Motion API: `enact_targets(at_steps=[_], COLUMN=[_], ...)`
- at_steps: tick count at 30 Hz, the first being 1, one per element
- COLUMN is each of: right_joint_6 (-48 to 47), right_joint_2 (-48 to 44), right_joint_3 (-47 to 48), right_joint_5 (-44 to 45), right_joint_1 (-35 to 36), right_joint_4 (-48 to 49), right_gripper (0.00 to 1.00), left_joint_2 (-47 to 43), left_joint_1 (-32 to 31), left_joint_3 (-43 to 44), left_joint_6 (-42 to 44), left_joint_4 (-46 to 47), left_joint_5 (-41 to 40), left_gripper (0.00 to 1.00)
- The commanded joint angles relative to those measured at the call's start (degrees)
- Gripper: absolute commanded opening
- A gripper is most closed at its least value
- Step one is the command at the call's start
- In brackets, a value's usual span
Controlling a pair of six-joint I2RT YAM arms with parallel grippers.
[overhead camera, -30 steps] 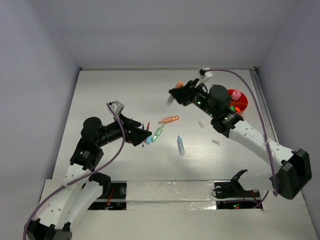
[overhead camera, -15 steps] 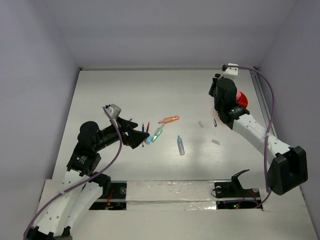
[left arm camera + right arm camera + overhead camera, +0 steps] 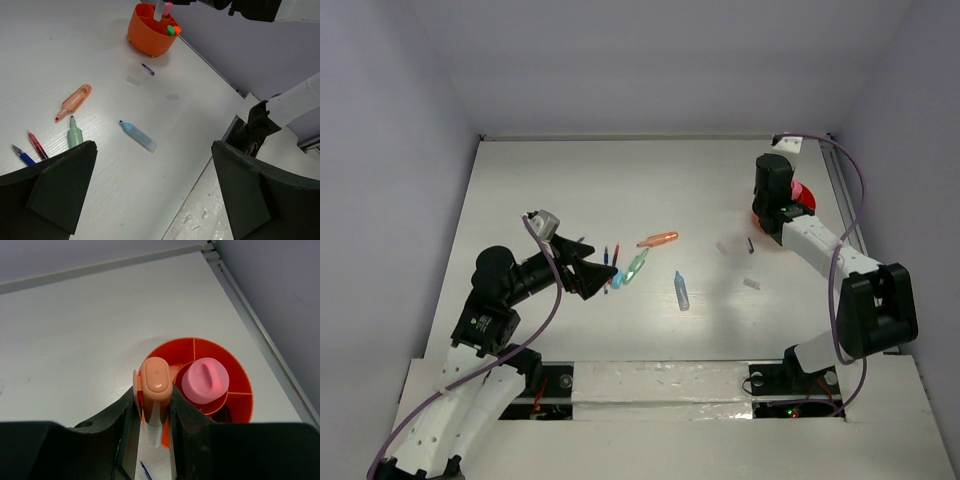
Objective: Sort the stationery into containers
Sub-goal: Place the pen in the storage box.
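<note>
The left gripper [image 3: 603, 277] is held wide open and empty. Near it a blue pen [image 3: 20, 154], a red pen [image 3: 36, 145] and a green marker [image 3: 74, 134] are laid close together. An orange highlighter [image 3: 73, 101] and a light blue marker [image 3: 137, 136] follow, then two pale eraser bits [image 3: 133, 80] and a dark bit [image 3: 148, 69]. In the orange holder [image 3: 145, 42] a pink-capped marker [image 3: 205, 380] is stood in the centre compartment. A peach-capped marker [image 3: 156, 382] is clamped upright by the right gripper [image 3: 152, 415] over the holder's rim.
</note>
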Motion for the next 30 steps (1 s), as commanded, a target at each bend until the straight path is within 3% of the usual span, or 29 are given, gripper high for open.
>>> enact_targets(at_steps=[1,22,30], right_joint_6=[-1.45,-7.78,-7.43], right_joint_2=[1.61,8.65,9.36], right_joint_3=[0.04,0.82,1.53], right_joint_5=[0.61,5.44,6.06], right_joint_1=[-0.28,-0.81,-1.33], right_joint_4=[2.68,7.33,6.98], right_gripper=[0.00,0.00,0.27], left_joint_2=[-0.16,-0.77,-0.34], left_joint_1=[-0.27,-0.27,-0.27], left_joint_3=[0.17,0.35,0.44], left_joint_6=[0.74,1.18,1.27], left_joint_4=[1.71,1.36,1.27], left_joint_5=[0.08,-0.89,-0.89], left_gripper=[0.99,0.99,0.99])
